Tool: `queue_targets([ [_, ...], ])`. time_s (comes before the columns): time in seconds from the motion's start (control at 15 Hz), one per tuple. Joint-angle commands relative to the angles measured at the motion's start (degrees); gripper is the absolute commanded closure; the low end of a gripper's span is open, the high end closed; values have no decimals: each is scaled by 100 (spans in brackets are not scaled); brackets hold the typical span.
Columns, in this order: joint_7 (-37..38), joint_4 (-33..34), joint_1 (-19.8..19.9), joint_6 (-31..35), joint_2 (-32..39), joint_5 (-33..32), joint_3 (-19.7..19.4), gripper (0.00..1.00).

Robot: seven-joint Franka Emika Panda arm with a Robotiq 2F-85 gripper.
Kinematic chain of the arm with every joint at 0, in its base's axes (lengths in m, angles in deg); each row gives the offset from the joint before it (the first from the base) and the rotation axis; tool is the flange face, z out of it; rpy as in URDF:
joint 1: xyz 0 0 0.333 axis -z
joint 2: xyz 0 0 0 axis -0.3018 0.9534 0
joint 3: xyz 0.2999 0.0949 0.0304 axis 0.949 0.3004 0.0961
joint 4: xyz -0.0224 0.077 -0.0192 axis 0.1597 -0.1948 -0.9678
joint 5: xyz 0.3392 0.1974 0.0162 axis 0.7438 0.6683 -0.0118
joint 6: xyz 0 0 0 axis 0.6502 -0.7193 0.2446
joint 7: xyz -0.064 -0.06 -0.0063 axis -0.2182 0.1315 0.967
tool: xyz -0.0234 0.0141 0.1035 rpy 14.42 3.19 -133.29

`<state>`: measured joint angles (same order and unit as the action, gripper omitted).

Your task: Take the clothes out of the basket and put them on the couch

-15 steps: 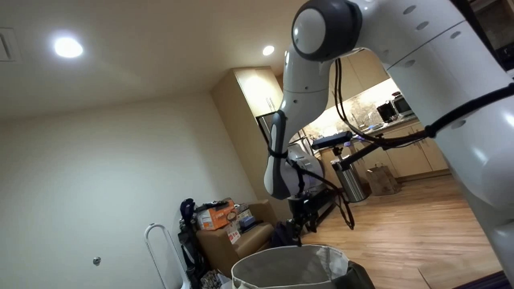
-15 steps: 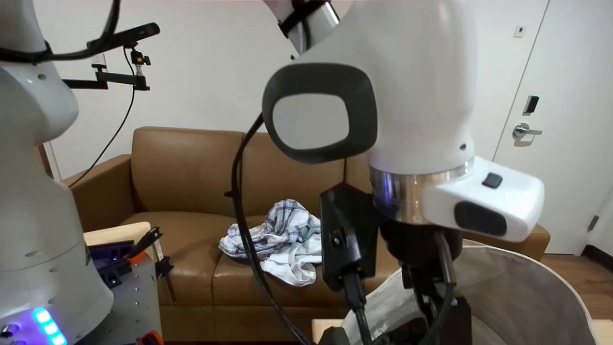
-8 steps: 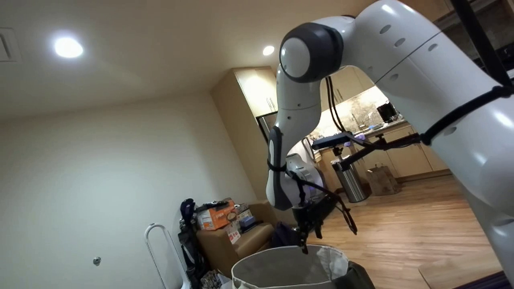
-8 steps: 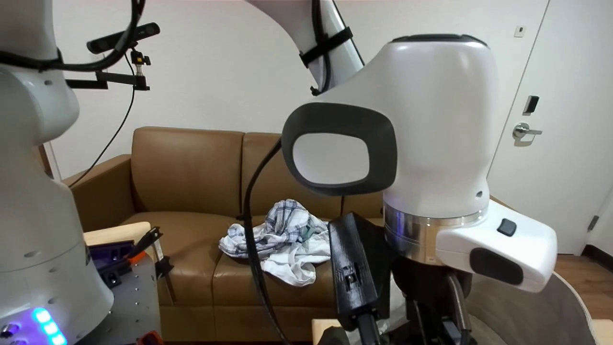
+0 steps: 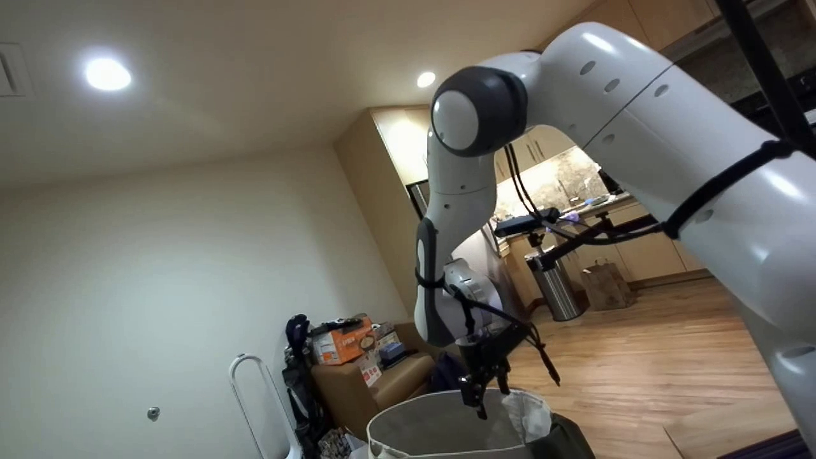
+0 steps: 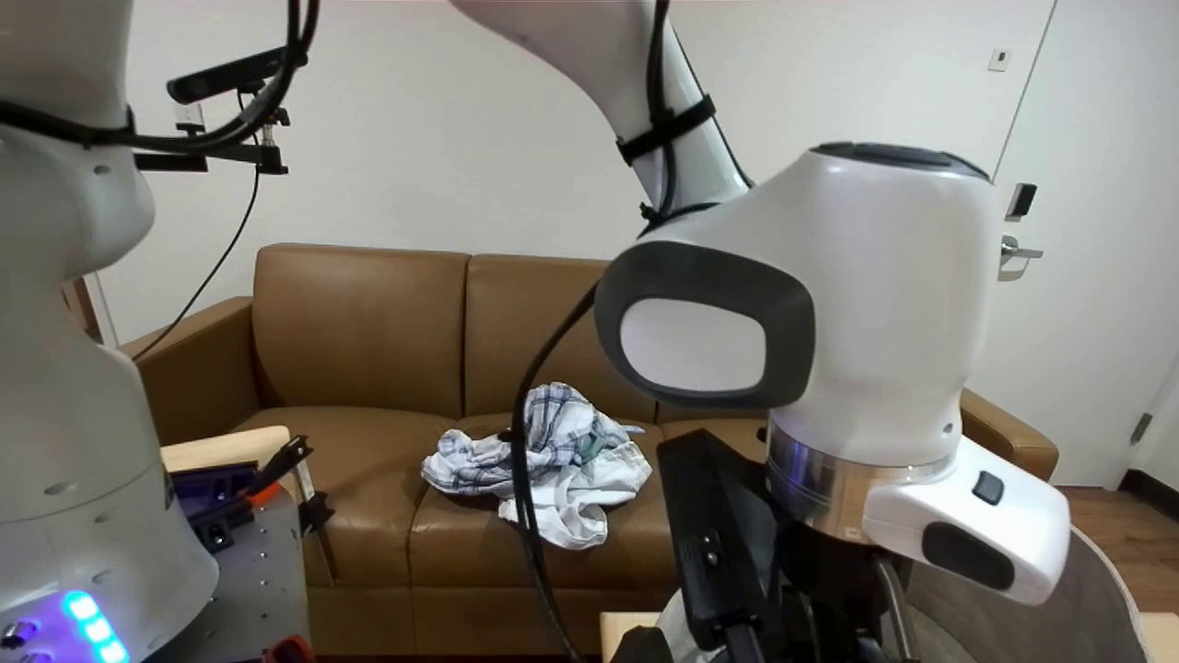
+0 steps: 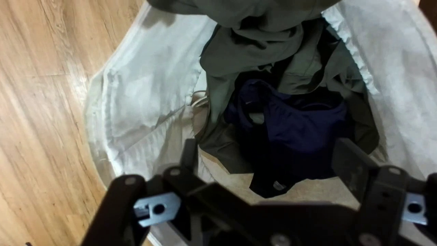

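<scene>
The basket is a round, pale grey-white, cloth-like bin (image 5: pixel 440 428), also in an exterior view (image 6: pixel 1018 603) and the wrist view (image 7: pixel 146 89). Inside lie an olive-green garment (image 7: pixel 227 58) and a dark navy garment (image 7: pixel 304 126). Olive cloth (image 5: pixel 561 440) also hangs over the rim. My gripper (image 5: pixel 492 400) points down at the basket's mouth. In the wrist view the gripper (image 7: pixel 268 155) is open, fingers wide apart with nothing between them, above the navy garment. Plaid and white clothes (image 6: pixel 562 465) lie crumpled on the brown couch (image 6: pixel 359 331).
A pale wooden surface (image 6: pixel 636 631) shows beside the basket. A camera on a bracket (image 6: pixel 235 75) stands behind the arm's base. An orange box (image 5: pixel 350 344) and other items sit on the couch end. Wooden floor (image 7: pixel 44 102) shows beside the basket.
My arm has come down, lowering the open gripper from above the basket's rim to its mouth. The clothes on the couch have not moved.
</scene>
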<state>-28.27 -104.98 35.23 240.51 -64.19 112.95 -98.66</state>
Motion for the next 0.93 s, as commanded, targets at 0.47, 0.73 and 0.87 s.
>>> queue_targets([
  [0.47, 279, 2797, 1295, 300, 3431, -1185, 1293, 0],
  [0.73, 304, 3514, 1385, 912, 4229, -1730, 1389, 0],
  [0.87, 149, 3582, 1535, 1329, 4248, -1862, 1653, 0],
])
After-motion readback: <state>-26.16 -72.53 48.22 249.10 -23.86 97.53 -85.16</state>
